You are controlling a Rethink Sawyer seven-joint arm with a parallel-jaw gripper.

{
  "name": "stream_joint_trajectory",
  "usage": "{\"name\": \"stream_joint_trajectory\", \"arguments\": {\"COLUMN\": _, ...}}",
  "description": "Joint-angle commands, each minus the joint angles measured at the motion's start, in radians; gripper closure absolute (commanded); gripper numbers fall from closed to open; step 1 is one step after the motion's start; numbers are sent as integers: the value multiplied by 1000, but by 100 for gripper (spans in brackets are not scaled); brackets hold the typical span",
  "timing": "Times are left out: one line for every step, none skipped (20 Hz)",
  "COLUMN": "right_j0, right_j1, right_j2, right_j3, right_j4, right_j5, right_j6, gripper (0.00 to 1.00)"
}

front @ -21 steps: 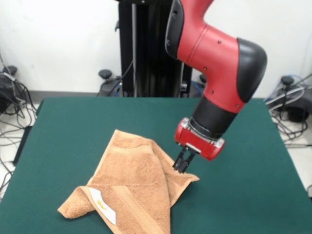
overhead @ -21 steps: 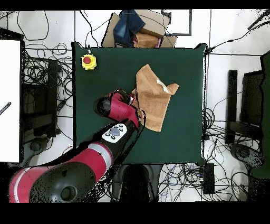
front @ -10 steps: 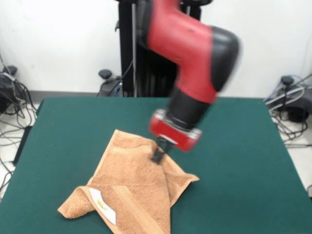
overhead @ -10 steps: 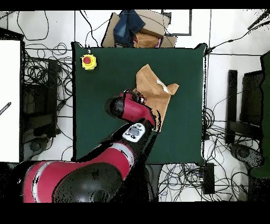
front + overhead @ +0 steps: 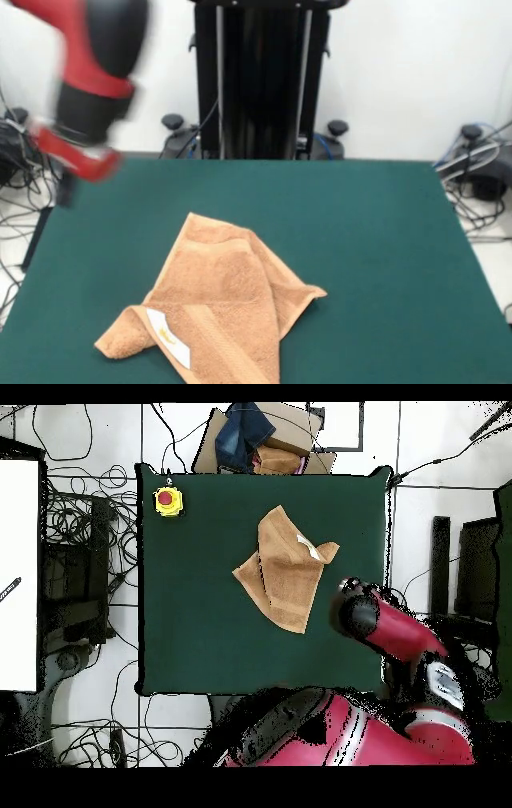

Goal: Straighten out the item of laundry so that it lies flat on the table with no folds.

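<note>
The item of laundry (image 5: pixel 224 304), a tan-orange towel, lies crumpled on the near middle of the green table (image 5: pixel 384 256), with corners folded over and its white label (image 5: pixel 170 339) at the lower left. In the overhead view the towel (image 5: pixel 285 564) sits right of the table's (image 5: pixel 200 604) centre. My gripper (image 5: pixel 64 190) is a blur above the table's left edge in the front view, far from the towel and holding none of it. Seen from overhead, the red arm (image 5: pixel 385 624) crosses the table's right edge and covers the gripper.
A yellow box with a red button (image 5: pixel 168 501) sits at the table's top-left corner in the overhead view. A cardboard box with clothes (image 5: pixel 262 439) stands beyond the top edge. Cables cover the floor around the table.
The arm has lifted off the towel and swung fast to the table's side edge. The towel stays crumpled where it was.
</note>
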Motion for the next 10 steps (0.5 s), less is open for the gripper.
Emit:
{"name": "stream_joint_trajectory", "arguments": {"right_j0": -299, "right_j1": -46, "right_j2": 380, "right_j3": -50, "right_j4": -294, "right_j5": 138, "right_j6": -379, "gripper": 100}}
{"name": "stream_joint_trajectory", "arguments": {"right_j0": -322, "right_j1": -39, "right_j2": 402, "right_j3": -61, "right_j4": -310, "right_j5": 143, "right_j6": -372, "gripper": 100}}
{"name": "stream_joint_trajectory", "arguments": {"right_j0": -331, "right_j1": -35, "right_j2": 410, "right_j3": -74, "right_j4": -317, "right_j5": 151, "right_j6": -361, "gripper": 100}}
{"name": "stream_joint_trajectory", "arguments": {"right_j0": -324, "right_j1": -39, "right_j2": 404, "right_j3": -83, "right_j4": -320, "right_j5": 163, "right_j6": -348, "gripper": 100}}
{"name": "stream_joint_trajectory", "arguments": {"right_j0": -317, "right_j1": -43, "right_j2": 399, "right_j3": -93, "right_j4": -323, "right_j5": 175, "right_j6": -335, "gripper": 100}}
{"name": "stream_joint_trajectory", "arguments": {"right_j0": -310, "right_j1": -48, "right_j2": 393, "right_j3": -102, "right_j4": -325, "right_j5": 187, "right_j6": -322, "gripper": 100}}
{"name": "stream_joint_trajectory", "arguments": {"right_j0": -302, "right_j1": -48, "right_j2": 386, "right_j3": -112, "right_j4": -325, "right_j5": 199, "right_j6": -311, "gripper": 100}}
{"name": "stream_joint_trajectory", "arguments": {"right_j0": -290, "right_j1": -51, "right_j2": 375, "right_j3": -115, "right_j4": -326, "right_j5": 201, "right_j6": -298, "gripper": 100}}
{"name": "stream_joint_trajectory", "arguments": {"right_j0": -278, "right_j1": -53, "right_j2": 365, "right_j3": -118, "right_j4": -327, "right_j5": 202, "right_j6": -285, "gripper": 100}}
{"name": "stream_joint_trajectory", "arguments": {"right_j0": -266, "right_j1": -56, "right_j2": 354, "right_j3": -121, "right_j4": -327, "right_j5": 204, "right_j6": -272, "gripper": 100}}
